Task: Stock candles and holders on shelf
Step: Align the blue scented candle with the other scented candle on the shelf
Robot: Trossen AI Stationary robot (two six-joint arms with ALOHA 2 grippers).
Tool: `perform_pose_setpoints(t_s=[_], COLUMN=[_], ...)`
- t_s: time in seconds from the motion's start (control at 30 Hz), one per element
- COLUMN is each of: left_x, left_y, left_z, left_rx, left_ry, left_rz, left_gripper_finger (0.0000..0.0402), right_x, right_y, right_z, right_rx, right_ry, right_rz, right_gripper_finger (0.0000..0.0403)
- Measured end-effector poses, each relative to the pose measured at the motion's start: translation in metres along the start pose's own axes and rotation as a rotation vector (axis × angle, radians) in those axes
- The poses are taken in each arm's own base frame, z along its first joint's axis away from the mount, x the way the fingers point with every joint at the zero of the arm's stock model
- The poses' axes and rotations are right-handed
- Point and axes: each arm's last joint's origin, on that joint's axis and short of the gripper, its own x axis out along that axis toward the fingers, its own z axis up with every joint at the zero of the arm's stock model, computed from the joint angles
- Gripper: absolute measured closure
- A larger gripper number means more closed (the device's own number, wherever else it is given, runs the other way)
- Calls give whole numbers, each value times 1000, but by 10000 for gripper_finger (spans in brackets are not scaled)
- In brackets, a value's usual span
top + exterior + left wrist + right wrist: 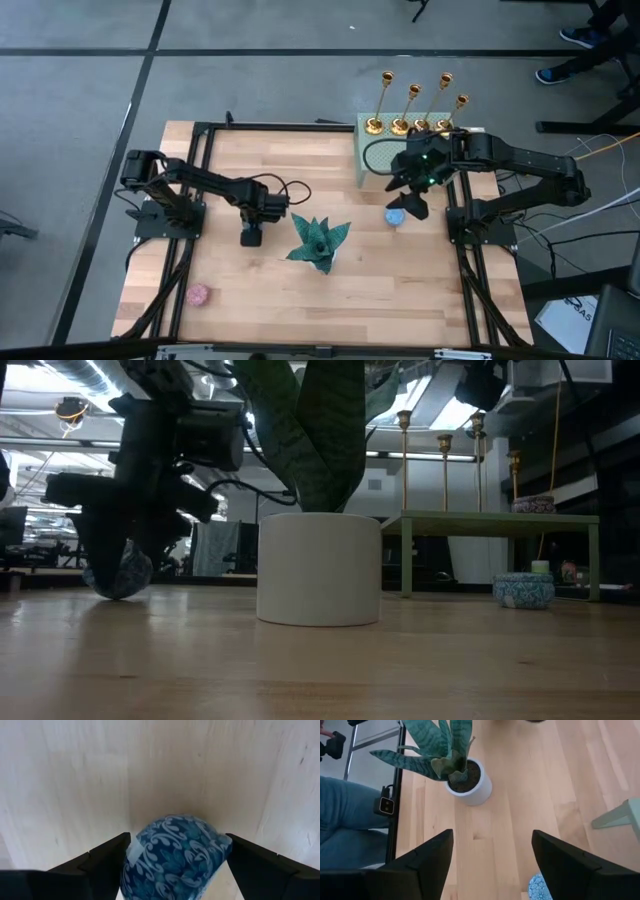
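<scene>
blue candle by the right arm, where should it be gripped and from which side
Grip the blue candle across its round side wall, coming straight down from above. It lies flat on the table just in front of the shelf, a low puck with nothing tall beside it. The right gripper, open, is still high above the table. A sideways approach would likely just push it along.

A teal spiky plant (318, 241) stands in a white round pot (319, 569) near the middle of the pale wooden surface (260, 290), its striped leaves spreading outward. A black metal frame (197, 180) borders the surface. Grey floor (70, 100) lies around it, crossed by dark lines. A person's leg in blue jeans (347, 827) shows beside the frame's edge.
</scene>
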Motion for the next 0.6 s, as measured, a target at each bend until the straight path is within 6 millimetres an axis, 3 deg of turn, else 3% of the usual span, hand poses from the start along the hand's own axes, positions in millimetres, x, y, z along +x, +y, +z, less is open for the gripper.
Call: perform_pose_setpoints(t_s=[0.13, 0.37, 0.6], left_x=[0, -6, -34], left_y=[-4, -4, 13], left_z=[0, 2, -3], left_rx=[16, -4, -86], left_ry=[-7, -2, -109], left_rz=[-6, -11, -2], left_gripper_finger=[121, 226, 232], right_x=[0, 0, 0], right_y=[0, 1, 0], right_z=[3, 3, 4], right_rx=[-9, -11, -12], right_ry=[-26, -33, -40], right_rz=[4, 5, -20], right_gripper_finger=[127, 127, 127])
